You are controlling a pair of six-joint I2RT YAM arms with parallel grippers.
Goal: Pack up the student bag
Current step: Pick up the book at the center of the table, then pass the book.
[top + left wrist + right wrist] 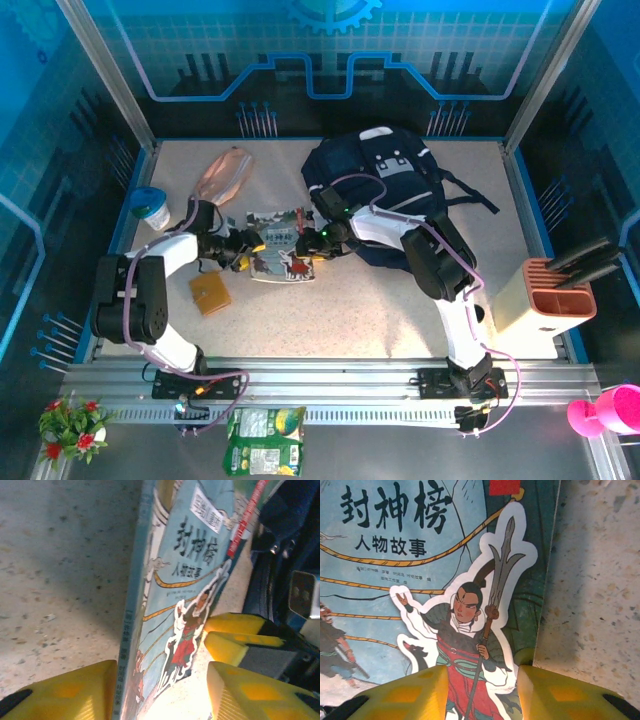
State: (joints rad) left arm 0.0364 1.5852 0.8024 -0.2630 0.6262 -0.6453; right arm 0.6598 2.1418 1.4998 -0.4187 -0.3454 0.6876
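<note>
2 pincers [161, 687] [479, 692] (yellow-tipped) astride book [281, 256]

**Both arms fold inward, grippers facing each other near centre frame**

In the top view the left arm [150, 290] rises from its base at lower left. Its elbow is doubled back at the left edge, and its forearm runs rightward to the left gripper [243, 250], just left of centre. The right arm [440, 260] climbs from its base at lower right and bends at a dark elbow right of centre. Its white forearm stretches leftward to the right gripper [318, 238]. The two grippers point toward each other, near but apart. In each wrist view the yellow fingers [65, 692] sit at the bottom corners of the frame, jaws standing partly apart.
</note>
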